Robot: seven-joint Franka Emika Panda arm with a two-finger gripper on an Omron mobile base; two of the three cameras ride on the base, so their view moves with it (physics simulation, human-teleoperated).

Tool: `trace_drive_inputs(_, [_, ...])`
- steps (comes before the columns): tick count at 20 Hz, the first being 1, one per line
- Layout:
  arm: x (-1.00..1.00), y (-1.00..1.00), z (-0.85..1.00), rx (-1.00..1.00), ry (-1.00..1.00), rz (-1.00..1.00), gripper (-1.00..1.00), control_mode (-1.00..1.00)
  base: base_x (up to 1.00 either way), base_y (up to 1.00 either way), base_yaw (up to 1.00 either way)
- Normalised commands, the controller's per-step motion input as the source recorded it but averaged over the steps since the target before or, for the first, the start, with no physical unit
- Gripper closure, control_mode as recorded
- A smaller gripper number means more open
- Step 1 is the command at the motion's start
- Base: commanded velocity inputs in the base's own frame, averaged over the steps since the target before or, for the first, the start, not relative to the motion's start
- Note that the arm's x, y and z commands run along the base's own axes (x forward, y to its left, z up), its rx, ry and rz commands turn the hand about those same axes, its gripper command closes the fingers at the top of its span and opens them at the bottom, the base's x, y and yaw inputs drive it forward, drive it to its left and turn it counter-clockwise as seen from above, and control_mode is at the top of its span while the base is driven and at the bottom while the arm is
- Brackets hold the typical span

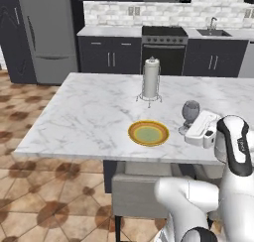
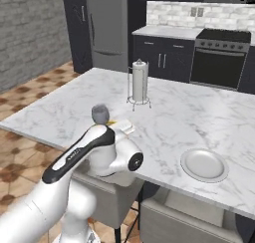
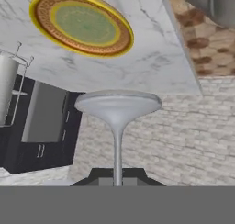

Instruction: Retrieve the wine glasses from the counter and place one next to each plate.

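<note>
Arm: white body fills the near foreground of both base views; hand reaches over the near edge of the tabletop (image 1: 89,117).
Gripper (image 3: 117,178): jaws closed on the thin stem of a glass (image 3: 117,109); hand view shows the foot and stem running away from the finger tips.
Glass, left base view: grey bowl stands just above the white hand, right of the yellow plate (image 1: 148,133), near but apart from it.
Glass, right base view: bowl peeks over the arm's wrist; stem and foot hidden behind the arm. Whether the foot touches the marble, cannot tell.
Yellow plate: orange-yellow rim, greenish centre, flat on the tabletop close to its near edge. Clear in the left base view and the hand view; in the right base view just a yellow sliver beside the hand.
White plate (image 2: 204,164): plain, flat on the tabletop near its front edge, well apart from the gripper. Seen in the right base view.
Towel roll (image 1: 151,79): upright on a wire stand, mid-tabletop, behind the yellow plate; its edge also shows at the left of the hand view.
Stools: grey seats tucked under the near edge, both base views.
Far wall: dark cabinets, oven (image 1: 164,48), fridge (image 1: 47,32); sink and faucet (image 1: 213,29) show in the left base view.
Writing: none readable.
</note>
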Motion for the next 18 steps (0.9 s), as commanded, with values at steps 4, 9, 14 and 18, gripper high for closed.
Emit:
trace_drive_inputs(4, [0.57, -0.55, -0.02, 0.07, 0.06, 0.07, 1.0, -1.0, 0.0, 0.0, 0.0])
trace_drive_inputs(9, [0.5, -0.39, -0.04, 0.05, 0.01, 0.09, 1.0, -1.0, 0.0, 0.0, 0.0])
trace_drive_inputs(14, [0.49, -0.23, -0.07, 0.01, 0.0, 0.18, 1.0, -1.0, 0.0, 0.0, 0.0])
trace_drive_inputs(18, [0.34, -0.16, -0.24, 0.0, 0.0, 0.21, 1.0, -1.0, 0.0, 0.0, 0.0])
